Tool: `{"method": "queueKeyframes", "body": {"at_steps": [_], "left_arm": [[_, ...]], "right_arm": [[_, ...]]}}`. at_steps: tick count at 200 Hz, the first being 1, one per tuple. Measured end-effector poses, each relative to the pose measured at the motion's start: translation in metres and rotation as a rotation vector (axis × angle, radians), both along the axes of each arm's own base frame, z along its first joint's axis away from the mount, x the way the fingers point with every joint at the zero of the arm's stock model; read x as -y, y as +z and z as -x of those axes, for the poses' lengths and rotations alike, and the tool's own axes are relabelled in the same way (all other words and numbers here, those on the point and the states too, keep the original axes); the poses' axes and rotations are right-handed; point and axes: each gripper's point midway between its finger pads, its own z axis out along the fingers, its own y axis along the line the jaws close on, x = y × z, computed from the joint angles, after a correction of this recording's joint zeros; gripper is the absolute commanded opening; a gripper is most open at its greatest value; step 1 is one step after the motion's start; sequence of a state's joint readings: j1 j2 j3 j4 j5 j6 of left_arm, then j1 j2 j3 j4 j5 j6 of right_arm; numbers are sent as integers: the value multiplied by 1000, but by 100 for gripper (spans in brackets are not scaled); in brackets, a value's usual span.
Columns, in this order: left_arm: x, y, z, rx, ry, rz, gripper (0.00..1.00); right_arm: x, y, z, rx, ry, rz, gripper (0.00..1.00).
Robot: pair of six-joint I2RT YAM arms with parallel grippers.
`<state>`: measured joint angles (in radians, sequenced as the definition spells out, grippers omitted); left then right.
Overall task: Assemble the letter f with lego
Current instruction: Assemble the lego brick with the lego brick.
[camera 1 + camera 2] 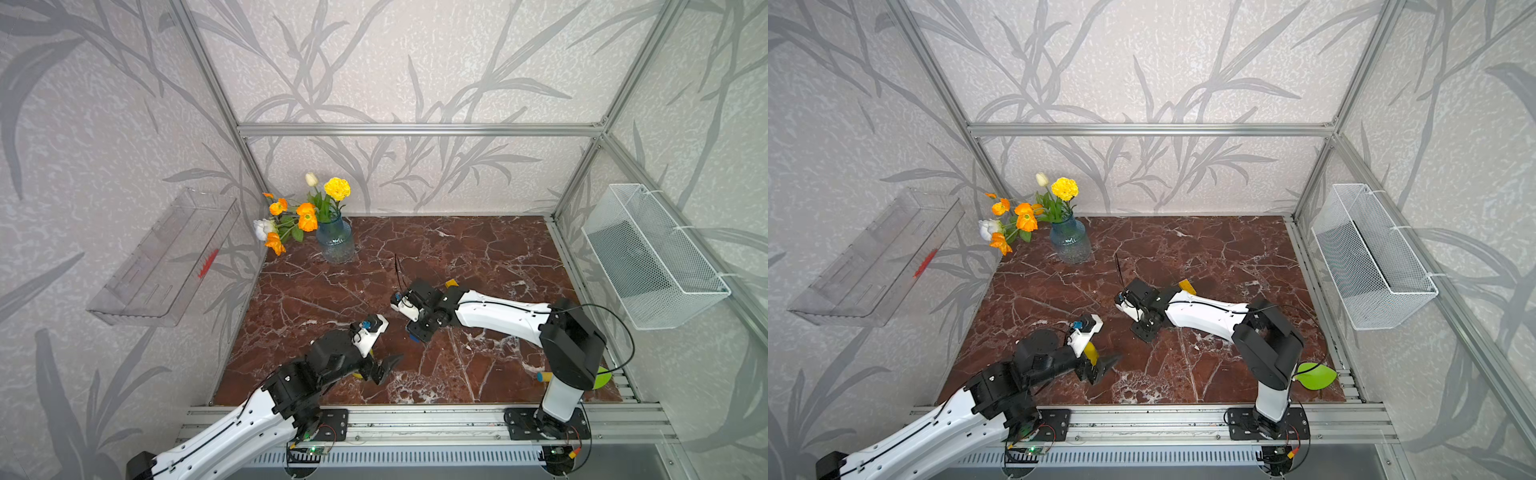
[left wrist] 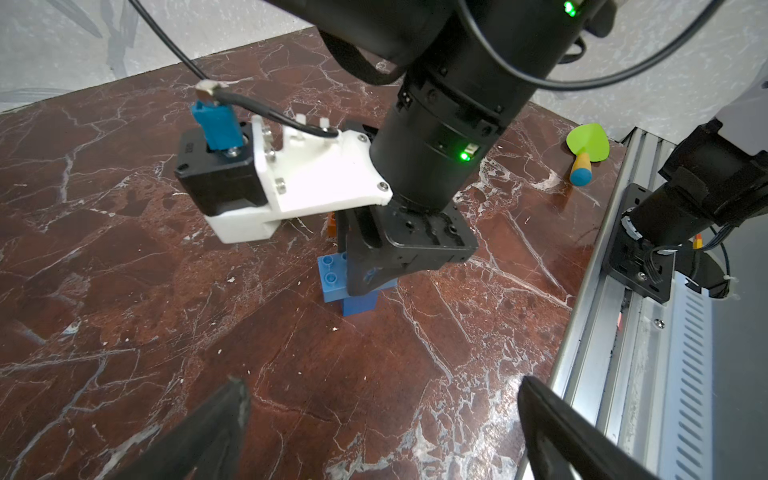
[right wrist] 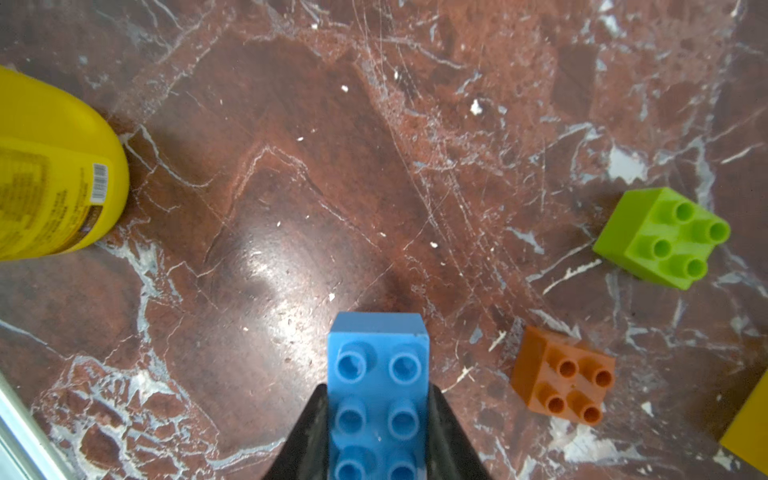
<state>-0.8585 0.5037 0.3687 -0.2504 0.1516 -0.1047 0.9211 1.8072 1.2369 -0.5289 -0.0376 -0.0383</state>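
Over marble tabletop (image 1: pixel 478 257), right gripper (image 3: pixel 378 392) is clamping light-blue brick (image 3: pixel 378 357), seemingly onto dark-blue brick (image 2: pixel 359 306); green brick (image 3: pixel 660 239) and orange brick (image 3: pixel 563 386) are lying unjoined beside its fingers (image 3: pixel 307 436); left gripper (image 2: pixel 382 388) is gaping empty.

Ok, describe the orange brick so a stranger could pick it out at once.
On the red-brown marble table, find the right gripper, shut on the long light-blue brick. Just beside that brick, not touching it, sits the orange brick, studs up. It is small and square with four studs like the green brick farther off, but only it is orange.
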Motion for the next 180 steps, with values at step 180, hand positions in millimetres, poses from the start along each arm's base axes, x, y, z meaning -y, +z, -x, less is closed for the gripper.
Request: {"method": "queueKeyframes", "body": {"at_steps": [180], "left_arm": [[0, 0, 0, 0, 0, 0, 99]], "right_arm": [[6, -5, -6, -22, 17, 28, 53]]}}
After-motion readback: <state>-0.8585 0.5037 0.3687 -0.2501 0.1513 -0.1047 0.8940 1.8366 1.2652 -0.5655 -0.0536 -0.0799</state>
